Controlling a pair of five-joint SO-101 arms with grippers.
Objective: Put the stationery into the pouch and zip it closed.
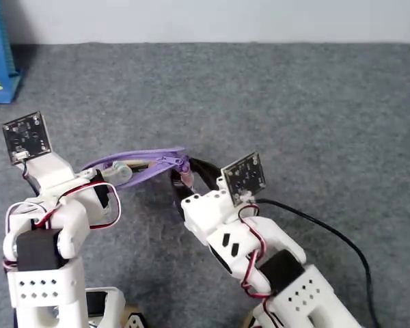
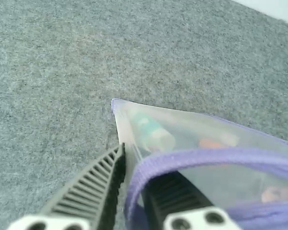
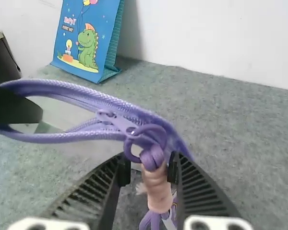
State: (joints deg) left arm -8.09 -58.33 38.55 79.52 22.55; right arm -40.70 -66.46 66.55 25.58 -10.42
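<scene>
Pinching: left gripper (image 2: 135, 166) pouch (image 2: 206, 139) edge; right gripper (image 3: 149, 161) still closing around zip-pull (image 3: 154, 188).

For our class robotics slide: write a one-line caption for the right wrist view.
Right gripper closes in on the zipper pull of the purple pouch, its zip partly open.

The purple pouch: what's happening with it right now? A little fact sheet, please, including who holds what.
Thing: clear pouch with a purple zip, over the grey table
One end: left end effector clamped on the pouch's corner
Other end: right end effector still closing on the zip pull
Zip: open along most of its length
Inside: stationery, seen through the clear wall
</scene>
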